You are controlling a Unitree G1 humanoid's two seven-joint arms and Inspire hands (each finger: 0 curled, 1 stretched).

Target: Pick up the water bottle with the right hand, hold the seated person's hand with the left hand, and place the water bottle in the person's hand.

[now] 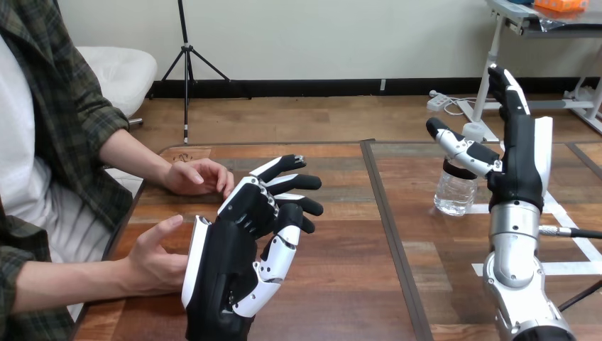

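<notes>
The water bottle is seen standing upright on the worktop. Just to its right, the right hand is held upright with fingers straight and the thumb stretched leftward across the bottle's upper part; whether contact is made cannot be told. Well to the left of the bottle, the left hand is raised on edge, its fingers loosely bent and nothing enclosed by them. Just beyond its back, away from the bottle, the person's nearer hand is held open. The person's farther hand is laid on the worktop, also well left of the bottle.
</notes>
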